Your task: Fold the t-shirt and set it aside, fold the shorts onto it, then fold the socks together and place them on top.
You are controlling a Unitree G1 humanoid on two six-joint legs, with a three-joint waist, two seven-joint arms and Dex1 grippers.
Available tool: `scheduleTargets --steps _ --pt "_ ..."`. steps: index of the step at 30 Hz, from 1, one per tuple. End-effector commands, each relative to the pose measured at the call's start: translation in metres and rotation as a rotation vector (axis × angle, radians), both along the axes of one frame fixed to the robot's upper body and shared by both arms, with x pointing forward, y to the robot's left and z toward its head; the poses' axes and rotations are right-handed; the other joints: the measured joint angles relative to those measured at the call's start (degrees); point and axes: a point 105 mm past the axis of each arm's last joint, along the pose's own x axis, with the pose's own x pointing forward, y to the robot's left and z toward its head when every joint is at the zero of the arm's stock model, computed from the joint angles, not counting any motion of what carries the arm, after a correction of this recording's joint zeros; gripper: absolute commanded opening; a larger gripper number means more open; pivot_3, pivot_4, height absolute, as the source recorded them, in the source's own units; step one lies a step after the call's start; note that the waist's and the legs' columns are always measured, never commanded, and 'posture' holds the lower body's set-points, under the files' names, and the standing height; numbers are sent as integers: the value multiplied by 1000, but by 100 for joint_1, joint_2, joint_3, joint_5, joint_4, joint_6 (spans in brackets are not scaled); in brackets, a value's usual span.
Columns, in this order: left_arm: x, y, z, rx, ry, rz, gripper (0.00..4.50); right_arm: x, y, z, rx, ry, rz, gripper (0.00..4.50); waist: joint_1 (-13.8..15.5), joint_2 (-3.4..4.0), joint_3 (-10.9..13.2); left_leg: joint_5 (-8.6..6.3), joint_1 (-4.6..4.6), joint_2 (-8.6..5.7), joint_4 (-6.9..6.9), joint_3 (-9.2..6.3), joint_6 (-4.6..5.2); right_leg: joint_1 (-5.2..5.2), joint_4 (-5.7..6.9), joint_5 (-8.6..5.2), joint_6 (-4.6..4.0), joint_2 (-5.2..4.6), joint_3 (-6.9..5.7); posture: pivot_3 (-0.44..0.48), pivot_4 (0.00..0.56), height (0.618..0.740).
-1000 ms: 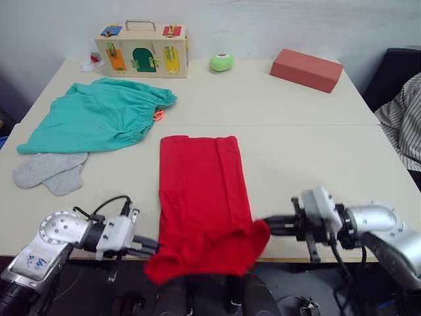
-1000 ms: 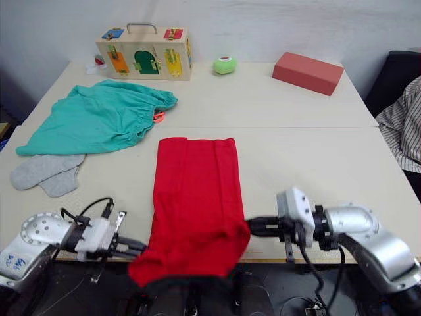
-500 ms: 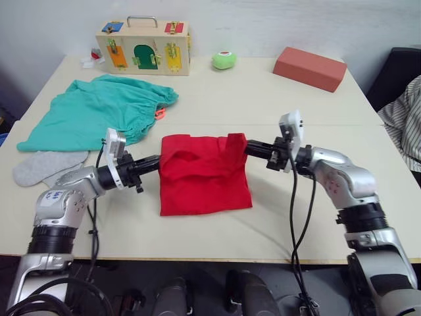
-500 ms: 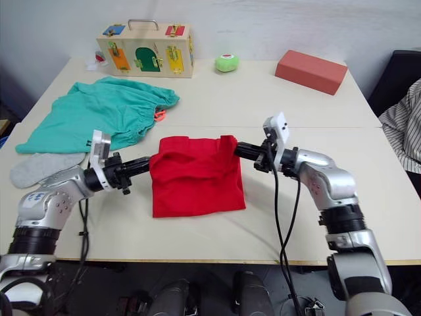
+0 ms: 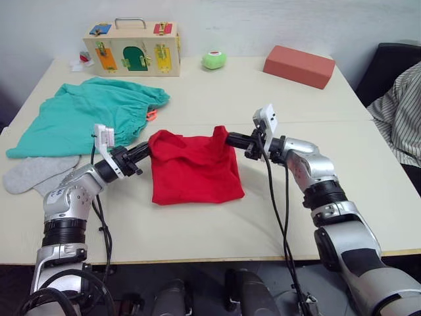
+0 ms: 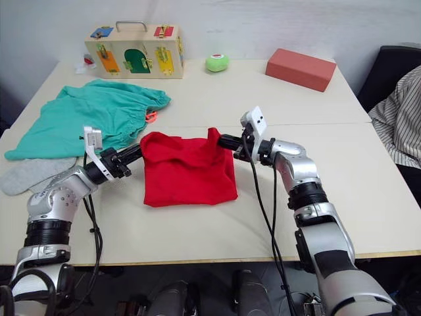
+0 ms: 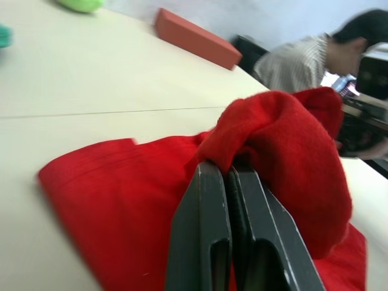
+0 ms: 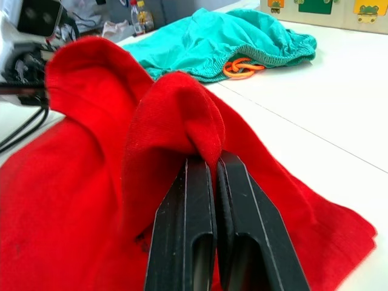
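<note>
the red t-shirt (image 5: pixel 194 168) is lying folded in half near the middle of the table (image 5: pixel 263 224). the left tool (image 5: pixel 146 151) is pinching the shirt's far corner at 9 o'clock, fingers clenched on the cloth. the right tool (image 5: pixel 230 139) is gripping the opposite far corner at 3 o'clock, also clamped on fabric, and both corners are bunching up off the table. the teal shorts (image 5: pixel 85 118) are sprawling at 10 o'clock from the shirt, orange drawstring (image 5: pixel 152 115) poking out beside them. the grey socks (image 5: pixel 33 176) are resting at 9 o'clock, touching the shorts' near hem. a wooden latch box (image 5: pixel 131 49), a green ball (image 5: pixel 213 60) and a salmon-red block (image 5: pixel 299 66) are sitting along the far edge.
</note>
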Motion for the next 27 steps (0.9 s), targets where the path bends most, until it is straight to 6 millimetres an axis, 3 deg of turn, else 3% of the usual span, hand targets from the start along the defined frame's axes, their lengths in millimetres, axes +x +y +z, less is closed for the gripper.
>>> scheduleTargets --steps 1,9,18,19,21,27 --pt "-4 8 6 -4 -42 21 17 5 3 25 30 -84 -4 0 -11 0 0 0 0 0 -1 1 0 -2 0 0 0 0 1 0 150 740" --pt "13 14 -11 55 9 95 17 25 3 -1 -77 -3 -109 0 -49 0 0 3 2 0 -2 6 -4 -6 10 0 0 -1 5 0 150 740" --pt "29 15 -20 104 39 137 17 47 -2 -7 -42 92 -315 0 -122 0 0 4 0 0 -8 14 -6 -16 12 0 0 -2 9 0 150 740" --pt "30 15 -20 103 39 142 227 48 -3 -6 -34 97 -331 457 -128 1 0 4 0 0 -9 16 -6 -19 12 0 0 -2 11 0 150 740" --pt "33 18 -18 98 36 171 665 52 -8 -4 -21 87 -381 924 -128 1 0 5 -1 1 -11 19 -7 -23 14 0 -1 -2 13 0 150 740" --pt "42 33 -11 75 20 304 2566 58 -27 -2 58 115 -482 3014 -129 1 0 5 -3 1 -11 23 -8 -30 17 0 0 -2 17 0 150 740"
